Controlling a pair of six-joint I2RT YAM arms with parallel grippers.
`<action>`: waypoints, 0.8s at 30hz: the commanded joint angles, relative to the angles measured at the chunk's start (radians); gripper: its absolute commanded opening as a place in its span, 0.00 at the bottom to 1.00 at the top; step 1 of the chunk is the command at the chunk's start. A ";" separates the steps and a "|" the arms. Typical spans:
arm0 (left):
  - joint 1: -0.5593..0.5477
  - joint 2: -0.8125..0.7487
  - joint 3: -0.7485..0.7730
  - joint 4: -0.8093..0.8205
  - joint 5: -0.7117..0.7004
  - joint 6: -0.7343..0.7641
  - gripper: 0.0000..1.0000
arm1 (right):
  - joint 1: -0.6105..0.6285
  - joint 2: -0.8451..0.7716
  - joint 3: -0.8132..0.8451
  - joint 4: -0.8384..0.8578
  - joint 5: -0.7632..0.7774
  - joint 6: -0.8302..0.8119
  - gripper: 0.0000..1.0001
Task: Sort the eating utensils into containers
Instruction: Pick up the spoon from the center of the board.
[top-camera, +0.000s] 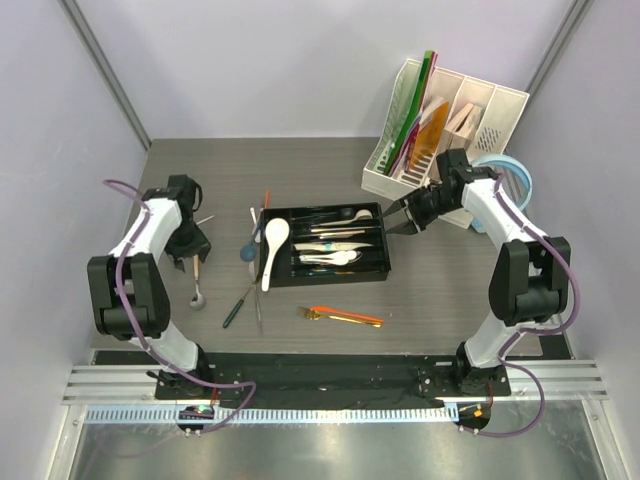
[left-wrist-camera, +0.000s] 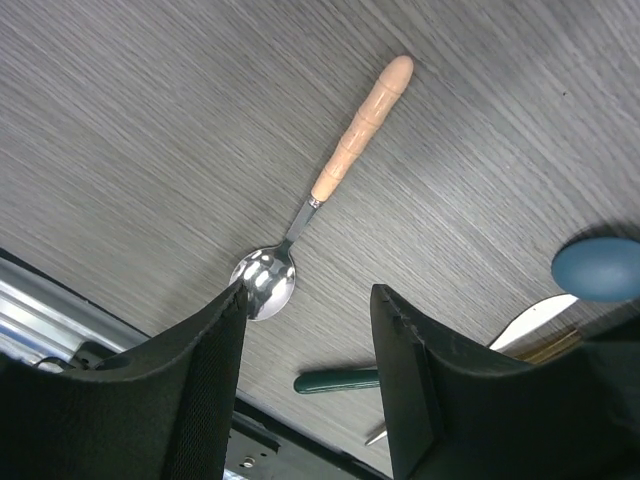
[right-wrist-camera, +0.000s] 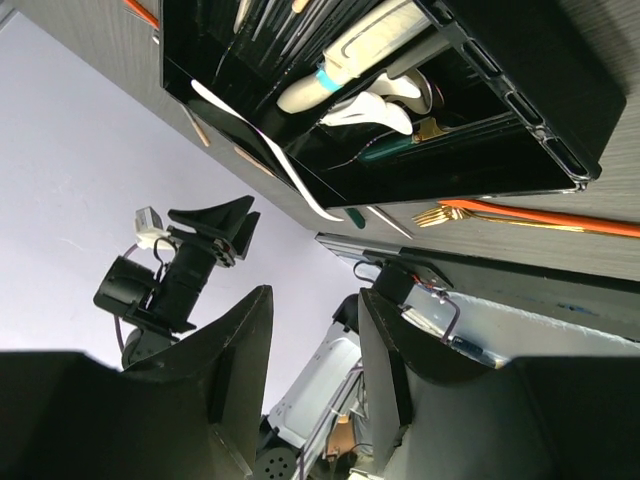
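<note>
The tabletop (top-camera: 300, 170) carried the tray (top-camera: 330, 280) at mid-frame in the top view, its compartments already part filled. More utensils lay loose to the tray's left and below it. The step in hand looked like a pick at the far left of the frame. The left fingers (left-wrist-camera: 200, 390) hung half open and empty over a wooden-handled spoon (left-wrist-camera: 355, 140) lying flat on the tabletop, well apart from the tray. The right fingers (right-wrist-camera: 235, 360) waited by the tray's upper right corner, moderately parted, with nothing between them.

Next, I judged, the left arm would have to shift so the spoon's neck sat between the fingers, then drop, close and carry it to the tray.

Only the top view gave that whole layout. Only the left wrist view showed the spoon's bowl right at one fingertip rather than centred in the gap. The right wrist view alone showed the compartments at a slant, with orange chopsticks (right-wrist-camera: 540, 215) and a gold fork (right-wrist-camera: 435, 215) lying just outside the tray.
</note>
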 joint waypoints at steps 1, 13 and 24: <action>-0.006 0.045 0.026 -0.005 0.005 0.011 0.53 | -0.011 0.013 0.005 0.041 -0.053 -0.019 0.45; 0.004 0.168 -0.014 0.076 0.051 -0.007 0.53 | -0.017 0.092 0.077 0.042 -0.085 -0.028 0.45; 0.062 0.243 -0.008 0.092 0.075 0.016 0.52 | -0.022 0.138 0.112 0.042 -0.096 -0.022 0.45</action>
